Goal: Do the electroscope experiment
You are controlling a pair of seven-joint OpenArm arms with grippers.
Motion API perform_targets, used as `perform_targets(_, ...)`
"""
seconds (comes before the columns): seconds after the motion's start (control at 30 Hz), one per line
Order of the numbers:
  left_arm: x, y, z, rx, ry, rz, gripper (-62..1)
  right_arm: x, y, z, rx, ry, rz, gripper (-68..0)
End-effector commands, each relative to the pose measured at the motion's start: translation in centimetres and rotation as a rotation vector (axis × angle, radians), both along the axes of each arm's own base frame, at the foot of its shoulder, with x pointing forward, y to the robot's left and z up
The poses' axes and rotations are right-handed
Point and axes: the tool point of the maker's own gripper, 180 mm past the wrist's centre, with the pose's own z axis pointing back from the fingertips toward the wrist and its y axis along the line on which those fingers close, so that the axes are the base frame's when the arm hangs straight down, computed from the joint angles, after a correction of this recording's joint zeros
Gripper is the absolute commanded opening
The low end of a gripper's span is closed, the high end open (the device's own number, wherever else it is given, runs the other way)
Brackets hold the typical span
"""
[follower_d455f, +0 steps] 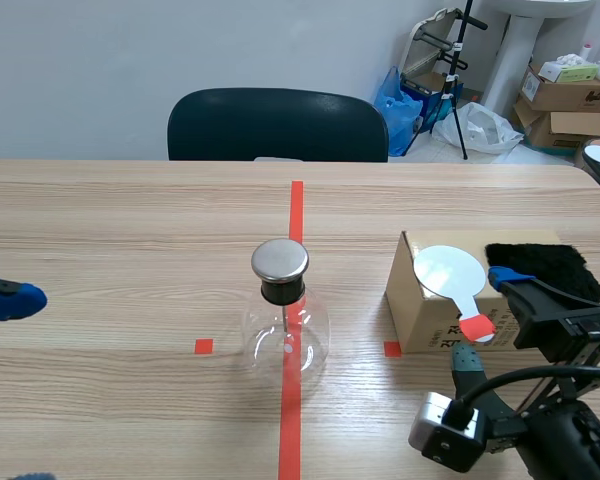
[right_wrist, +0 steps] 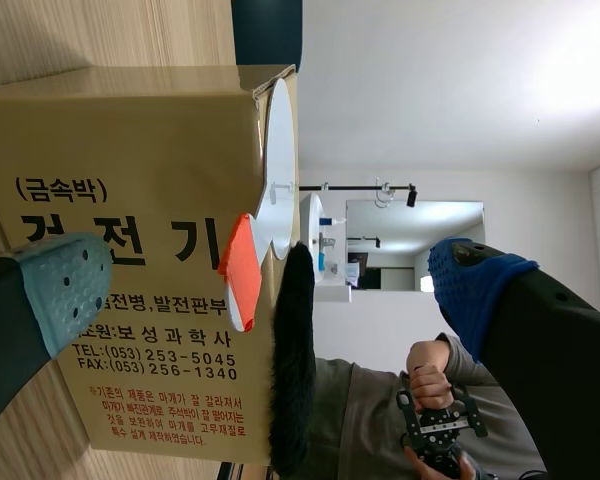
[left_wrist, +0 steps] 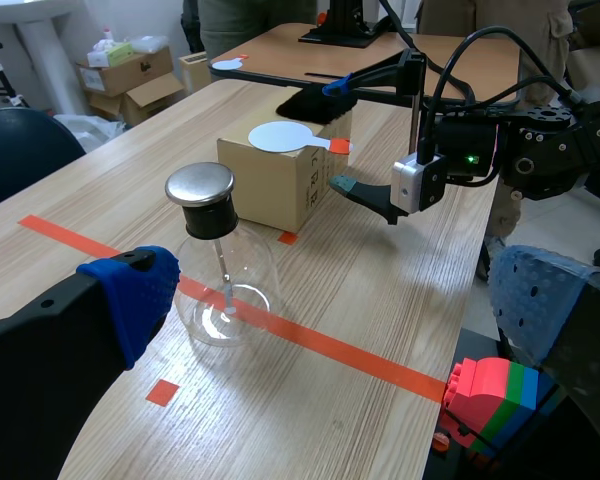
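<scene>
Scene cam first: right claw (follower_d455f: 485, 315) spread open around the orange handle of the white paddle (follower_d455f: 450, 272), up on the cardboard box (follower_d455f: 420, 318). Some black fur (follower_d455f: 540, 265) right behind its upper finger. Well off to that claw's side, on the tape line, the electroscope flask (follower_d455f: 286, 320).

Left wrist cam: left claw (left_wrist: 335, 290) wide apart too, gripping nothing, flask just ahead and closer to one finger.

Right wrist cam: paddle handle and fur between the spread fingers, not pinched.
</scene>
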Motion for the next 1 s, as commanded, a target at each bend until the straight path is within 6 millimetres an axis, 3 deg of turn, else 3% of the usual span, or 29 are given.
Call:
perform_targets(0.0, 0.00, -0.01, 0.49, -0.028, -0.002, 0.010, 1.4, 0.59, -0.31, 0.85, 0.000, -0.034, -0.008, 0.4)
perform_targets(0.97, -0.01, -0.02, 0.49, -0.027, -0.002, 0.009, 1.4, 0.59, -0.31, 0.86, 0.000, -0.034, -0.008, 0.4)
